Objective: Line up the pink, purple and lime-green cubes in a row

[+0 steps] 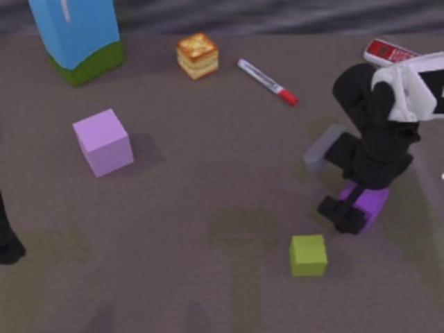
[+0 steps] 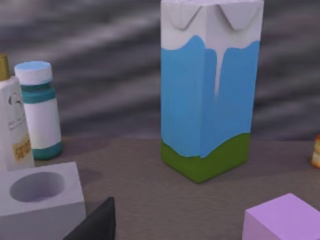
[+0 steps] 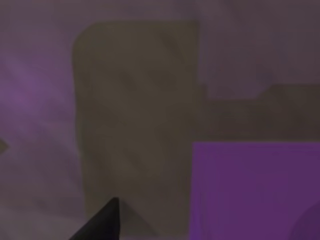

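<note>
Purple cube (image 1: 373,202) right side, near table (image 1: 208,180) edge; open room leftward. Right gripper (image 1: 357,208) down over it, finger gap can't tell. Lime-green cube (image 1: 308,254) just beside; pink cube (image 1: 103,141) far left. Left arm parked at left edge.

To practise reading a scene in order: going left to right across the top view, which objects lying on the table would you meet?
Milk carton → pink cube → orange patterned block → red marker → lime-green cube → purple cube, under the right gripper → red packet.
</note>
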Controlling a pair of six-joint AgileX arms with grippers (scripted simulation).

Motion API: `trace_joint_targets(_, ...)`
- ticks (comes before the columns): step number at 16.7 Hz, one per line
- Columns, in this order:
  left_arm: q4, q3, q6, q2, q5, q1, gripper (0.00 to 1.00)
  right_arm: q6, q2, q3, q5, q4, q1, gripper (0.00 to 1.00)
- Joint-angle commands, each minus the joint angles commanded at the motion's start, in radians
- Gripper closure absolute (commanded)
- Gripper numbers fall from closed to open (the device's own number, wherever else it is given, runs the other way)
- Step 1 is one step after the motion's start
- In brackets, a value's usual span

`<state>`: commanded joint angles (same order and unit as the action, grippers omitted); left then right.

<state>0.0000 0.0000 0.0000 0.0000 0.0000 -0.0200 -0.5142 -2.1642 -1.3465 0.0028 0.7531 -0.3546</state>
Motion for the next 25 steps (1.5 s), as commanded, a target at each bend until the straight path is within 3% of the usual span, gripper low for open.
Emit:
trace_joint_targets(12, 0.000, 0.000, 0.000, 0.000, 0.000, 0.000, 0.00, 0.000, 0.000, 0.000, 0.000, 0.000, 0.000, 0.98)
trace_joint_targets(20, 0.000, 0.000, 0.000, 0.000, 0.000, 0.000, 0.00, 0.000, 0.000, 0.000, 0.000, 0.000, 0.000, 1.00)
trace_joint_targets(25, 0.000, 0.000, 0.000, 0.000, 0.000, 0.000, 0.00, 0.004, 0.054, -0.046, -0.009, 0.086, -0.004, 1.00)
